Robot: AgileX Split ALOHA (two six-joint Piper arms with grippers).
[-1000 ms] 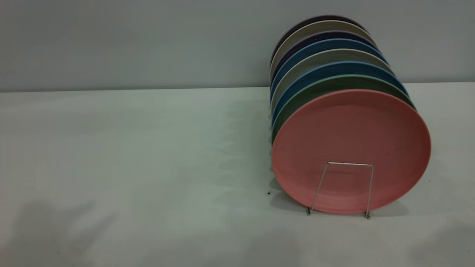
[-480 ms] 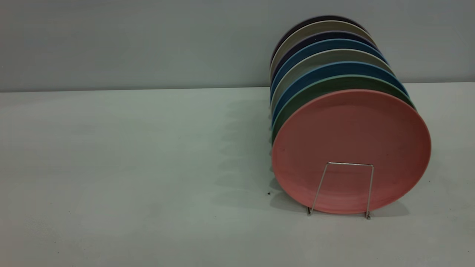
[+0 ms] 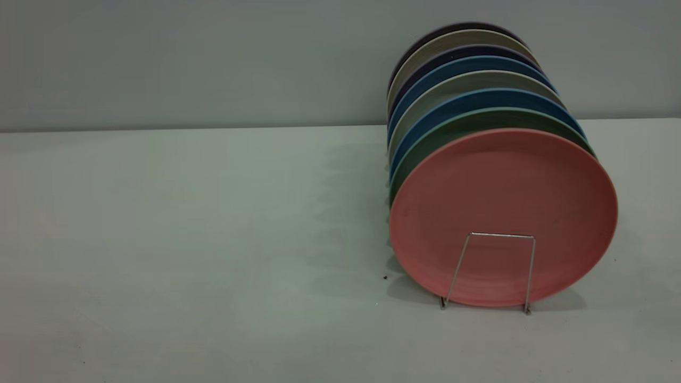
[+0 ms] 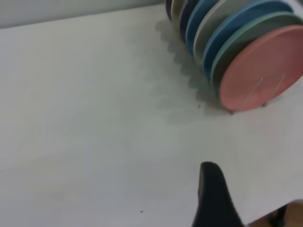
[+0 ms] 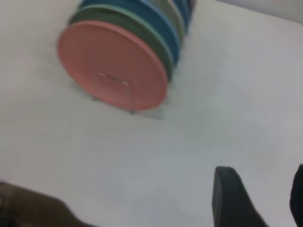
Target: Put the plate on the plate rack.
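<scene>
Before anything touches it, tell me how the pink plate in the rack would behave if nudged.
The pink plate looks rigid and matte, so probably not slippery. It stands on edge behind the front loop of the wire rack, so a sideways push might roll it. The green plate close behind it likely stops it tipping backward.

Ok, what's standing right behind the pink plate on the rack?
Directly behind the pink plate stands a green plate, then blue, pale and dark plates, only their edges showing. The plate rack shows just its front loop; the rest is covered.
</scene>
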